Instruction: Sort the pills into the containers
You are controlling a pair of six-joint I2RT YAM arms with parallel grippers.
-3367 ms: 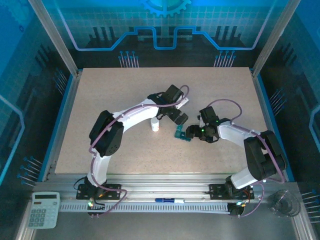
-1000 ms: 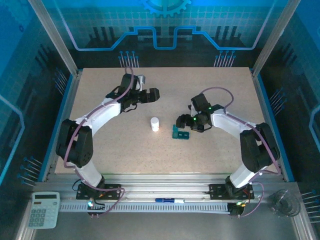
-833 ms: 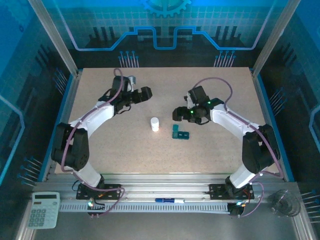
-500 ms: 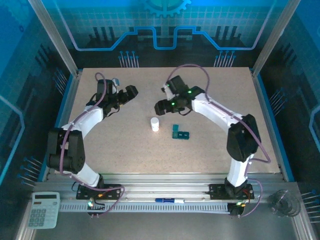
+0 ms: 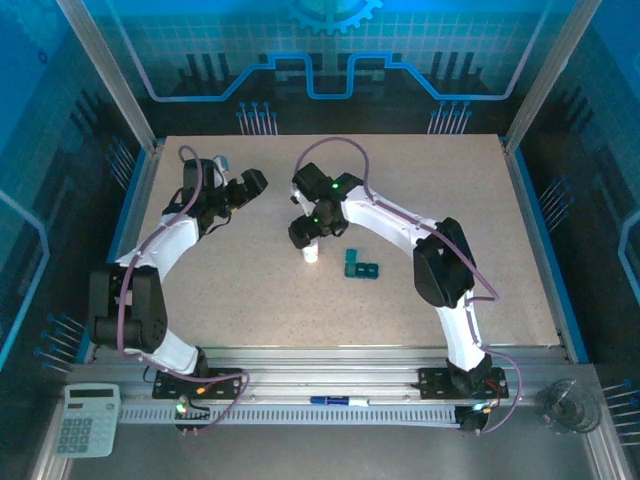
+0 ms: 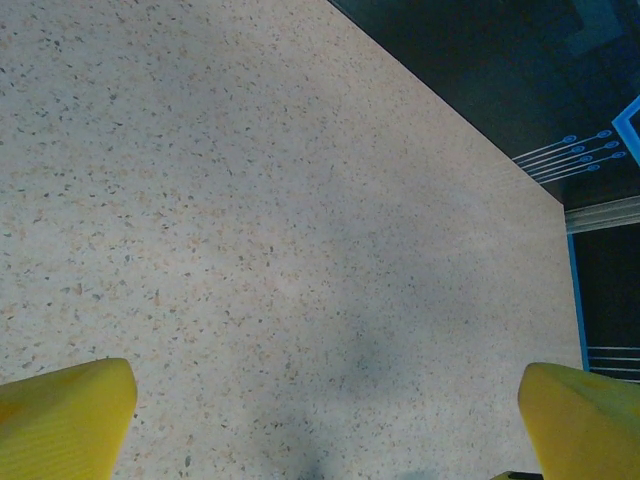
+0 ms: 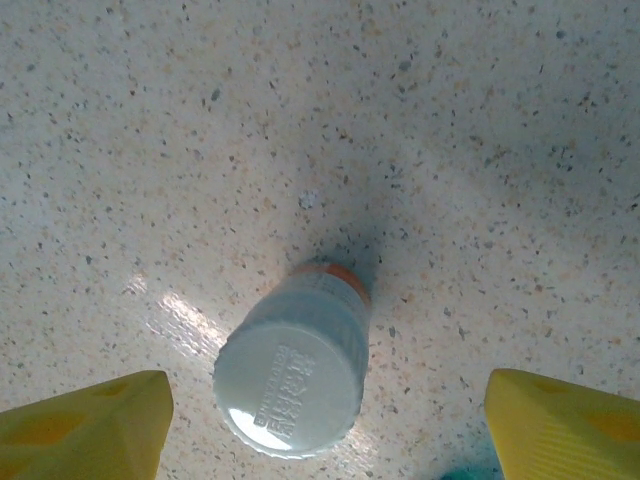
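Observation:
A small pill bottle (image 5: 311, 251) with a white cap stands upright at mid-table. In the right wrist view the pill bottle (image 7: 292, 385) sits just below my right gripper (image 7: 325, 430), between its wide-apart yellow fingertips (image 7: 85, 420), which do not touch it. My right gripper (image 5: 303, 234) hovers open over the bottle. The teal containers (image 5: 361, 267) lie on the table to the bottle's right; a teal sliver of the containers (image 7: 465, 472) shows at the bottom edge of the wrist view. My left gripper (image 5: 248, 183) is open over bare table at the far left, and the left gripper (image 6: 320, 420) holds nothing. The pills are out of view.
The table's far edge and a dark wall (image 6: 500, 80) lie ahead of the left gripper. A calculator (image 5: 87, 420), a pen (image 5: 335, 402) and a glass beaker (image 5: 565, 405) sit off the table by the front rail.
My right arm swung left from beside the containers to above the pill bottle. My left arm drew back toward the far-left corner, away from the bottle.

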